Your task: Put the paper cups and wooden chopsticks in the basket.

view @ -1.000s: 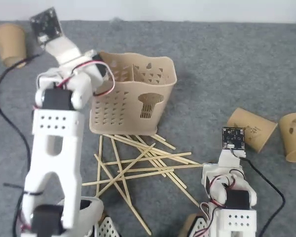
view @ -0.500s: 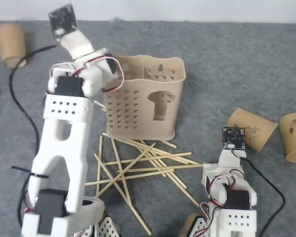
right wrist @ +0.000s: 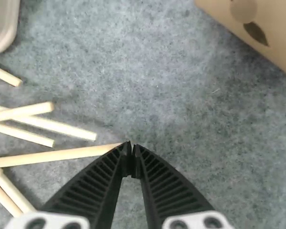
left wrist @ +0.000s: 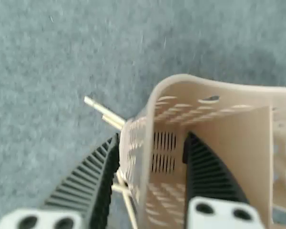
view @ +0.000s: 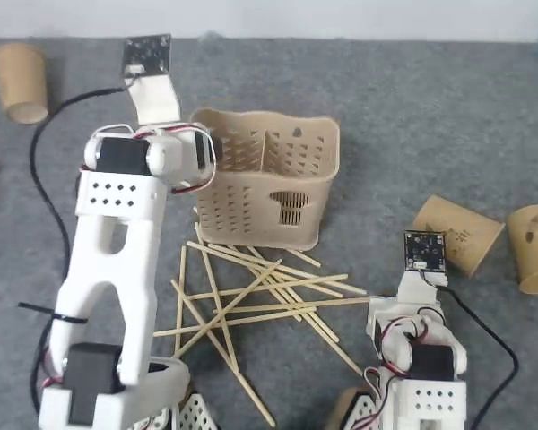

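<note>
While my left fingers (left wrist: 152, 138) straddle the basket (view: 269, 179) wall, one inside a compartment, right fingers (right wrist: 132, 151) pressed together, empty, paper cups (view: 457, 235) at basket's three o'clock.

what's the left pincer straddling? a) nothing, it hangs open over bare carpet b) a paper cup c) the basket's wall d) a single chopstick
c: in the left wrist view the left pincer has one finger outside and one inside the basket, closed on its perforated wall.
</note>
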Tool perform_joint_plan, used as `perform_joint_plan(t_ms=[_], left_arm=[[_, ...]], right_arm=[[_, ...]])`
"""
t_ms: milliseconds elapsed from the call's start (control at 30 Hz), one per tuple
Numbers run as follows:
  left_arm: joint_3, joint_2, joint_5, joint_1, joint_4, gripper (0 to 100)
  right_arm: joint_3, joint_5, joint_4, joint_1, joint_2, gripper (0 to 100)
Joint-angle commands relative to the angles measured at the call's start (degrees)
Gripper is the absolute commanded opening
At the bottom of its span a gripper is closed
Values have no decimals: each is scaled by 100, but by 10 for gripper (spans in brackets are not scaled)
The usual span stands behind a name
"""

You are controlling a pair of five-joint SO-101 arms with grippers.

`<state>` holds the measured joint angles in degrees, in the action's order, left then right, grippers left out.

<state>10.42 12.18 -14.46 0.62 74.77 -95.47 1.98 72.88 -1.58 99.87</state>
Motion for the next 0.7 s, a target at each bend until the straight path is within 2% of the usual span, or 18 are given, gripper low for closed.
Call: perform_joint_plan(t_ms=[0,100,200,367,533,667], left_arm=[[-303,44,35,-62,290,134],[-567,44,18,-281,273,0],[-848,44,-79,-598,211,13],[-1332,44,-1073,-949,-132,11],[-1455,44,-1178,-1275,-580,11],[-1402,-18,-1178,-1257,-1231,11]], right_arm=[[-35,53,57,22,40,9],[-35,53,57,22,40,9],[-35,53,57,31,40,9],[-35,53,57,48,40,9],[-35,53,57,48,40,9],[-35,53,57,48,40,9]])
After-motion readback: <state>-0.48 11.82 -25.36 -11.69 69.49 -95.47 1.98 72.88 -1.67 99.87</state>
